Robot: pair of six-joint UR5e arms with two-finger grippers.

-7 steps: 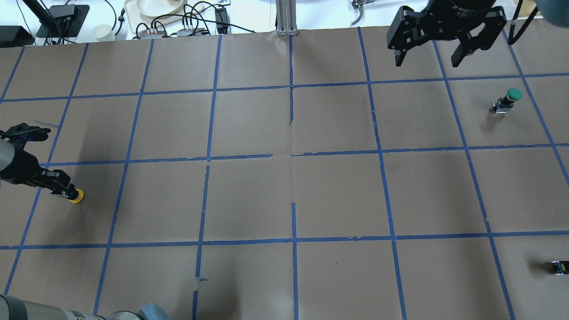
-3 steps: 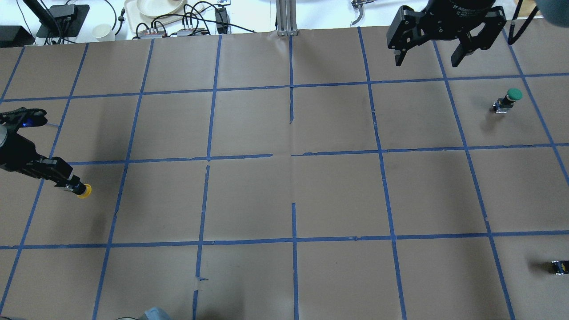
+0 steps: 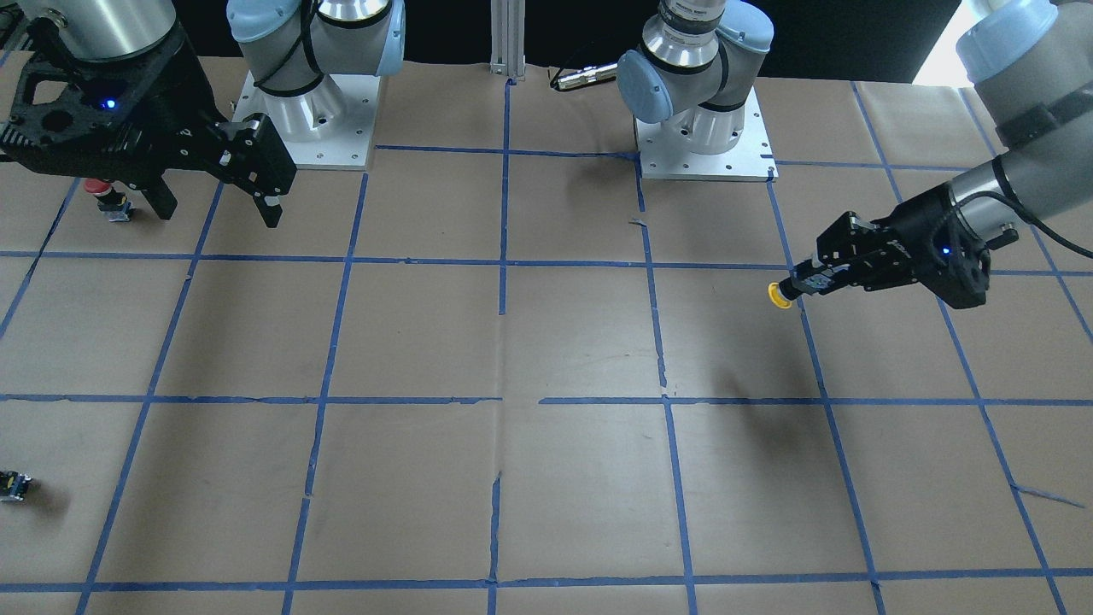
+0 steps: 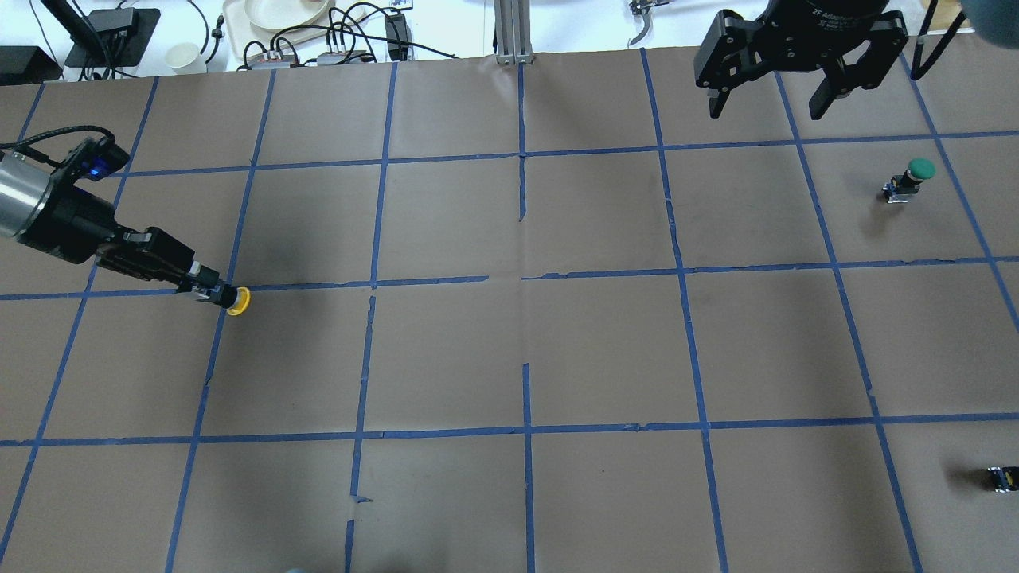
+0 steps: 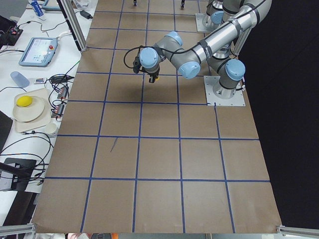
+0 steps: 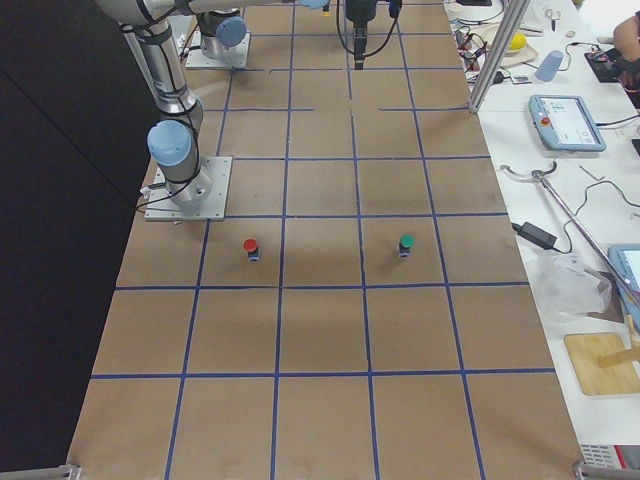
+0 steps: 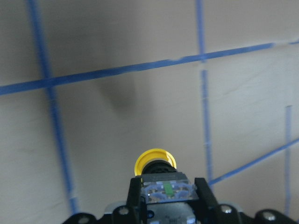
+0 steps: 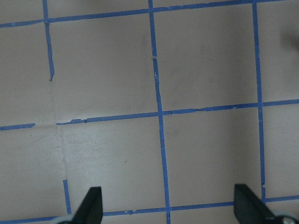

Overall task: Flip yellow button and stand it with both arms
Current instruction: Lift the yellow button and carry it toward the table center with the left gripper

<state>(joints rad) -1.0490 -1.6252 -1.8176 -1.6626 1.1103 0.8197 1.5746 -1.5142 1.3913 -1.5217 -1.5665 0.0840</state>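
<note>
The yellow button (image 4: 238,301) is held in the air, lying sideways with its cap pointing away from my left gripper (image 4: 210,292). The left gripper is shut on the button's grey-black body, above the left part of the table. The front view shows the same: the left gripper (image 3: 808,281) and the yellow cap (image 3: 778,295) above a dark shadow on the paper. In the left wrist view the cap (image 7: 155,161) sticks out beyond the shut fingers (image 7: 134,196). My right gripper (image 4: 767,102) hangs open and empty at the far right, high above the table, and also shows in the front view (image 3: 218,205).
A green-capped button (image 4: 914,177) stands at the far right. A red-capped button (image 3: 104,193) stands close to the right gripper in the front view. Brown paper with blue tape lines (image 4: 525,278) covers the table.
My left gripper has carried the yellow button to the right, rising. The right gripper has stayed still and open.
</note>
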